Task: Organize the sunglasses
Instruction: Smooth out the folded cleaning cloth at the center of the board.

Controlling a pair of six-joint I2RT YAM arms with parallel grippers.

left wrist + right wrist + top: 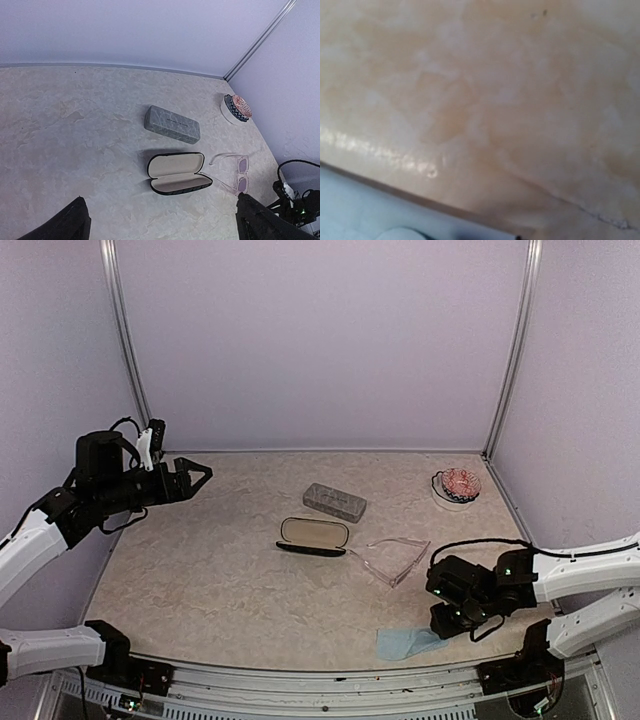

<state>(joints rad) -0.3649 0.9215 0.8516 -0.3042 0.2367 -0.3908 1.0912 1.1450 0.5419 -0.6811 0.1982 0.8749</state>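
The clear, pale-pink sunglasses (pixel 393 560) (pixel 235 172) lie unfolded on the table, right of the open black oval case (pixel 313 535) (pixel 176 172). My left gripper (pixel 190 478) (pixel 160 200) hangs open and empty high over the table's left side, looking down at both. My right gripper (pixel 447 624) is low at the front right, pointing down at the edge of a pale blue cloth (pixel 408 643) (pixel 370 220), a little nearer than the sunglasses. Its wrist view is a blurred close-up of table and cloth with no fingers showing.
A shut grey rectangular case (pixel 334 502) (pixel 172 124) lies behind the black case. A small patterned bowl (pixel 458 485) (pixel 237 107) stands at the back right near the wall. Walls close the table on three sides.
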